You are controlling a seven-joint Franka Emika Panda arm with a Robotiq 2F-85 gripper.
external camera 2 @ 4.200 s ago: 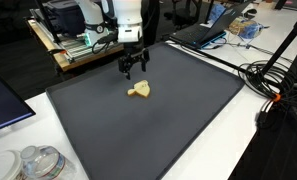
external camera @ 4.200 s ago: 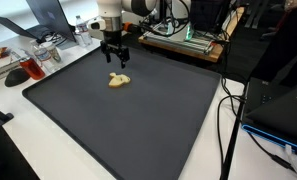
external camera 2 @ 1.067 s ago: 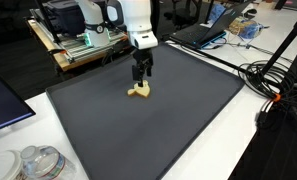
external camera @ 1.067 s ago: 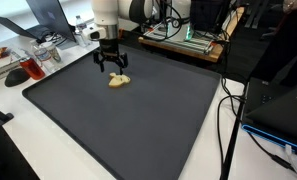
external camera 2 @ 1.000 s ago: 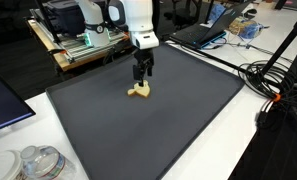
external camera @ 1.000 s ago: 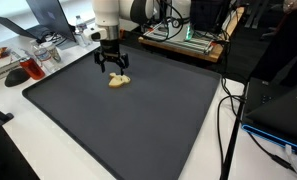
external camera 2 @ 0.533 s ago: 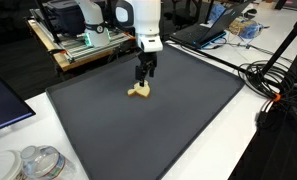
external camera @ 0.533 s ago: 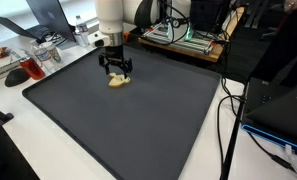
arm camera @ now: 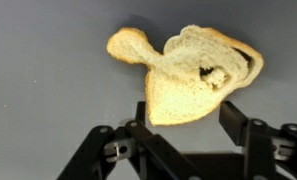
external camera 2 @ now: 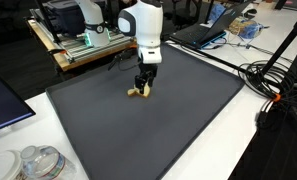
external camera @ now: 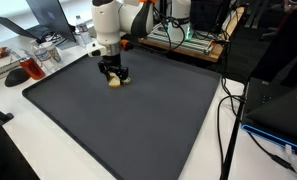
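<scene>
My gripper (arm camera: pixel 186 115) straddles a torn, spongy bread (arm camera: pixel 193 70) scrap with golden crust on a smooth, dark matte mat (arm camera: pixel 38 110). Its jaws flank the crumb; whether they pinch it, I cannot tell.

bread slice (arm camera: pixel 188 80): pale tan, golden-brown crust | mat (external camera: pixel 138 120): plain dark grey | gripper (external camera 2: pixel 143 86): black | arm (external camera 2: pixel 146 25): white

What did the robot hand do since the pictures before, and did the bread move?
The gripper came down from above the bread, and its jaws now sit on either side of the piece. Whether they pinch it yet cannot be told. The bread stayed where it was on the dark mat.
</scene>
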